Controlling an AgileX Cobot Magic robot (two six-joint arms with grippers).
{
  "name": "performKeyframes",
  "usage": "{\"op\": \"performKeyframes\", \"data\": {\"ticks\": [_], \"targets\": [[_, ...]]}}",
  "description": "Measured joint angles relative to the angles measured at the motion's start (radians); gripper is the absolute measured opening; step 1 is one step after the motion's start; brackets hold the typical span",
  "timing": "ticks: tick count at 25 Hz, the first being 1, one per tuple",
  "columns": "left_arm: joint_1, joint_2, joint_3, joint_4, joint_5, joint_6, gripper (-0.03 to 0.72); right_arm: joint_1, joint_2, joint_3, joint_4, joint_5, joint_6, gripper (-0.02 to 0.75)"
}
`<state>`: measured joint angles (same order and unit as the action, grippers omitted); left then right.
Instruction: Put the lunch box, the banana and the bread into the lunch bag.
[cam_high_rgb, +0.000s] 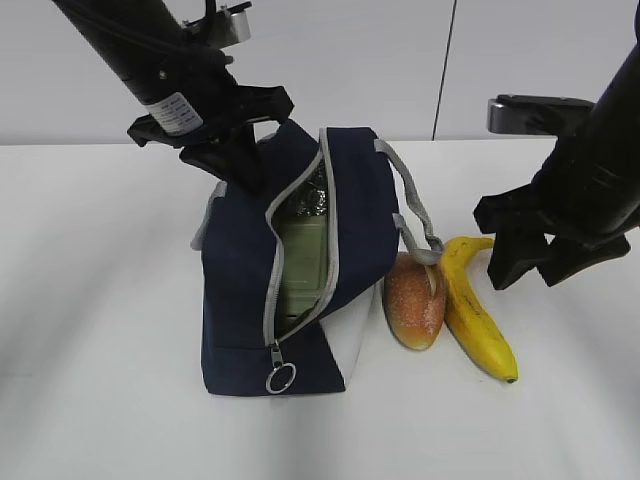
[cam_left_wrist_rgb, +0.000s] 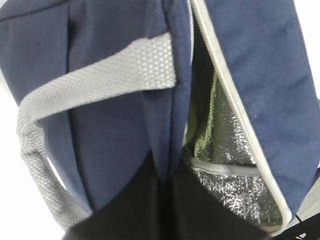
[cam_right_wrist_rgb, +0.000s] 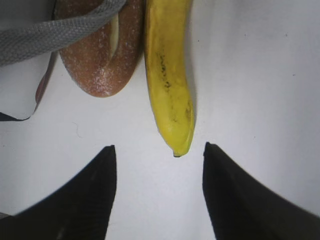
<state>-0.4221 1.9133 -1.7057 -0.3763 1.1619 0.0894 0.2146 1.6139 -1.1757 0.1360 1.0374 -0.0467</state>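
Note:
The navy lunch bag (cam_high_rgb: 300, 260) stands unzipped on the white table, its foil lining (cam_left_wrist_rgb: 235, 165) showing. Inside it sits the sage-green lunch box (cam_high_rgb: 303, 262), of which only a sliver (cam_left_wrist_rgb: 188, 127) appears in the left wrist view. My left gripper (cam_high_rgb: 237, 165) is shut on the bag's upper fabric edge (cam_left_wrist_rgb: 167, 165) beside the opening. To the right of the bag lies the bread (cam_high_rgb: 413, 300), with the banana (cam_high_rgb: 478, 312) next to it. My right gripper (cam_high_rgb: 527, 272) hovers open just right of the banana. In the right wrist view the banana (cam_right_wrist_rgb: 170, 75) ends level with the open fingertips of that gripper (cam_right_wrist_rgb: 159, 150).
A grey handle strap (cam_right_wrist_rgb: 50, 35) from the bag drapes over the bread (cam_right_wrist_rgb: 100, 55). The other grey handle (cam_left_wrist_rgb: 100, 80) hangs on the bag's left side. The zipper ring pull (cam_high_rgb: 281, 379) dangles at the bag's front bottom. White table surrounds everything.

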Motion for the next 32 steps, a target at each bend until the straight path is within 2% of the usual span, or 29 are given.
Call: {"op": "performKeyframes", "data": {"ticks": [5,9,12,19,22,32], "targets": [[0.0,0.0,0.0,0.0,0.001,0.0,0.0,0.0,0.0,0.061,-0.004,-0.105,0.0,0.413],[0.0,0.0,0.0,0.002,0.001,0.0,0.0,0.0,0.006,0.07,-0.004,-0.157,0.0,0.483],[0.0,0.0,0.0,0.005,0.001,0.0,0.0,0.0,0.054,0.07,-0.004,-0.171,-0.014,0.505],[0.0,0.0,0.0,0.013,0.001,0.0,0.0,0.0,0.199,0.07,0.013,-0.197,-0.083,0.51],[0.0,0.0,0.0,0.015,0.001,0.0,0.0,0.0,0.236,0.07,0.052,-0.222,-0.128,0.511],[0.0,0.0,0.0,0.016,0.001,0.0,0.0,0.0,0.312,0.07,0.064,-0.293,-0.155,0.51]]}}
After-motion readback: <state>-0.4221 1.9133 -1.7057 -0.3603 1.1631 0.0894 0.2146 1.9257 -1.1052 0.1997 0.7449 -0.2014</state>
